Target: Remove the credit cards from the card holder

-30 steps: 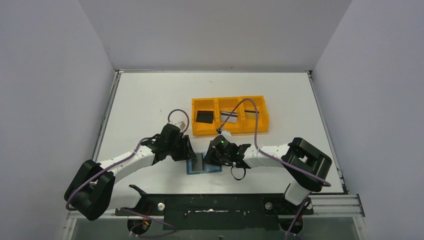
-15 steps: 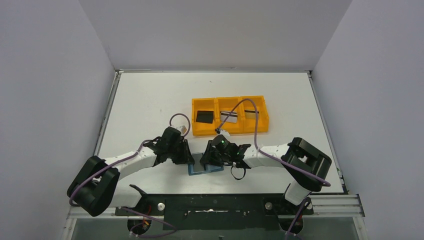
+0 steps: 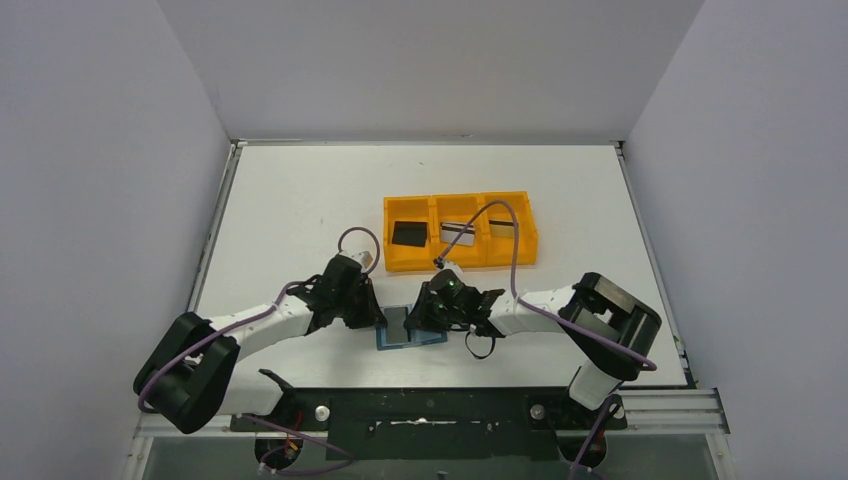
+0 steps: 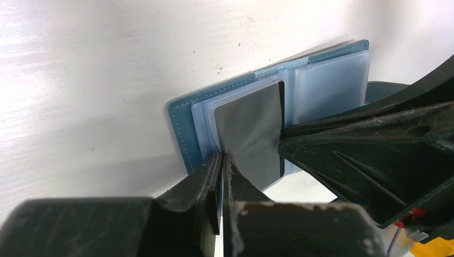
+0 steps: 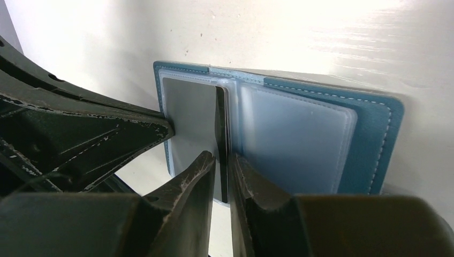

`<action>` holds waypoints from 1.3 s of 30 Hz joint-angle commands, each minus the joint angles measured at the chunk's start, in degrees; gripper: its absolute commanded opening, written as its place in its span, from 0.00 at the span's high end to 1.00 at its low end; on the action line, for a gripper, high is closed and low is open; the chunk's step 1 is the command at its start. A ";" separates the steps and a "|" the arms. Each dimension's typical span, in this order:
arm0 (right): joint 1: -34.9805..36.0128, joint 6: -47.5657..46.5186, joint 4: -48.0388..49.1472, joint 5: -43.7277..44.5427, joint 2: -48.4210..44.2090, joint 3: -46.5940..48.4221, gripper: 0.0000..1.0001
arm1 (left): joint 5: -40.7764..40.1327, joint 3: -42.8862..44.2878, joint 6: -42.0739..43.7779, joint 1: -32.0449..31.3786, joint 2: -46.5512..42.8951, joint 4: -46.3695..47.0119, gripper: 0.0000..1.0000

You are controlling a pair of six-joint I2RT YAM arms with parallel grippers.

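**Top view:** A small teal-blue folding card holder (image 3: 430, 338) lies open on the white table (image 3: 300, 200), near the arms' bases. The left gripper (image 3: 378, 318) is at its left edge and the right gripper (image 3: 415, 318) is over its middle. Farther back, apart from it, an orange three-compartment plastic tray (image 3: 460, 197) holds three credit cards. A black card (image 3: 407, 233) is in the left bay, a silver-grey card (image 3: 458, 232) with a dark stripe in the middle bay, and another card (image 3: 503, 228) in the right bay.

**Left wrist view:** The left gripper (image 4: 221, 156) has its jaws pressed together at the middle of a flat grey card's left edge. That card lies on the card holder's (image 4: 182, 123) pale inner face. Whether the edge is caught between the jaws does not show.

**Right wrist view:** The right gripper (image 5: 222, 160) shows only a narrow slit between its jaws, filled by a dark strip (image 5: 220, 123) along the grey card's (image 5: 187, 112) edge beside the fold. Whether it is clamped cannot be told. A frosted clear pocket (image 5: 294, 134) covers the other half.
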 commanded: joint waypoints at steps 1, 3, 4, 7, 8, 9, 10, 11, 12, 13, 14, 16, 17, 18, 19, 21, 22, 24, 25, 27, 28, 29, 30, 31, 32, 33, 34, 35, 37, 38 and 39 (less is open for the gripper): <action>0.52 1.29 4.87 0.83 -1.20 0.02 0.81 | -1.97 -1.42 -0.10 -1.96 2.25 -1.45 1.00; 0.54 1.04 -0.87 3.99 -2.06 1.37 0.76 | -3.19 -0.06 0.03 -2.03 1.23 -3.74 0.83; 0.55 0.91 -3.92 5.42 -2.30 2.23 0.76 | -3.91 0.86 0.05 -2.05 0.34 -4.89 0.78; 0.56 0.84 -7.62 6.64 -2.26 3.25 0.75 | -4.76 3.69 0.24 -1.95 -2.42 -7.12 0.70; 0.52 1.04 -7.35 6.46 -2.32 3.02 0.75 | -4.71 4.74 0.03 -1.90 -3.01 -7.41 0.67; 0.53 1.25 -6.66 6.29 -2.53 2.61 0.75 | -4.65 5.71 -0.09 -1.93 -3.47 -7.40 0.66; 0.52 1.48 -6.53 6.42 -2.77 2.30 0.75 | -4.43 6.55 -0.32 -1.99 -3.72 -7.04 0.65; 0.54 1.55 -6.74 6.74 -2.97 2.14 0.75 | -4.13 7.23 -0.59 -2.00 -3.80 -6.62 0.65; 0.54 1.56 -6.97 7.11 -3.22 2.11 0.74 | -3.57 7.61 -0.81 -2.05 -3.76 -6.07 0.65; 0.53 1.49 -6.96 7.26 -3.49 2.07 0.74 | -2.96 7.78 -0.91 -2.12 -3.66 -5.53 0.65; 0.55 1.40 -6.83 7.33 -3.55 2.03 0.74 | -2.16 7.70 -0.95 -2.21 -3.49 -4.79 0.65; 0.52 1.36 -6.46 7.12 -3.50 1.94 0.74 | -0.37 6.93 -1.29 -2.26 -3.14 -2.78 0.65; 0.46 1.38 -6.33 7.01 -3.42 1.86 0.74 | 0.67 6.40 -1.68 -2.32 -3.03 -1.43 0.65; 0.48 1.51 -6.23 6.93 -3.34 1.77 0.74 | 1.67 5.60 -2.15 -2.44 -3.02 -0.06 0.65; 0.47 1.55 -6.00 6.85 -3.31 1.70 0.73 | 2.39 4.84 -2.85 -2.58 -3.08 1.41 0.65; 0.44 1.70 -5.45 6.64 -3.31 1.43 0.73 | 3.19 3.31 -3.90 -2.83 -3.07 3.28 0.66; 0.47 1.76 -5.29 6.59 -3.29 1.27 0.73 | 3.27 2.76 -4.13 -2.78 -2.77 3.52 0.66; 0.34 1.95 -4.96 6.58 -3.45 0.94 0.73 | 2.67 1.86 -4.16 -2.78 -1.67 2.97 0.67; 0.37 1.95 -4.67 6.55 -3.56 0.82 0.72 | 2.19 1.43 -4.26 -2.83 -0.98 2.65 0.68; 0.38 1.97 -4.24 6.34 -3.65 0.67 0.72 | 0.67 0.15 -4.91 -3.07 0.36 2.98 0.74; 0.23 1.93 -4.06 6.25 -3.66 0.62 0.72 | -0.21 -0.52 -5.46 -3.23 0.95 3.19 0.76; 0.23 1.99 -3.88 6.15 -3.66 0.55 0.72 | -0.89 -1.07 -5.87 -3.36 1.62 3.31 0.77; 0.29 1.95 -3.80 6.14 -3.66 0.53 0.72 | -1.25 -1.55 -6.18 -3.50 2.12 3.55 0.78; 0.30 1.95 -3.81 6.16 -3.74 0.53 0.71 | -1.64 -1.93 -6.41 -3.61 2.58 3.58 0.81; 0.27 1.98 -3.80 6.24 -3.83 0.46 0.71 | -2.27 -2.02 -6.52 -3.85 2.89 3.13 0.83; 0.29 2.00 -3.81 6.30 -3.96 0.37 0.70 | -3.13 -1.80 -6.54 -4.03 3.02 2.08 0.85; 0.22 1.95 -3.84 6.35 -4.07 0.29 0.69 | -4.01 -1.36 -6.47 -4.28 2.90 0.73 0.86; 0.29 2.02 -3.80 6.35 -4.10 0.20 0.68 | -4.78 -1.21 -6.39 -4.36 2.62 -0.33 0.87; 0.19 1.77 -2.78 5.94 -4.11 -0.17 0.67 | -5.61 -1.53 -6.15 -4.38 2.00 -1.17 0.88; 0.21 1.75 -1.81 5.43 -4.10 -0.44 0.67 | -5.67 -1.85 -6.11 -4.37 1.84 -1.08 0.89; 0.21 1.67 -0.71 4.88 -4.04 -0.70 0.68 | -5.56 -2.19 -6.10 -4.47 1.88 -0.84 0.89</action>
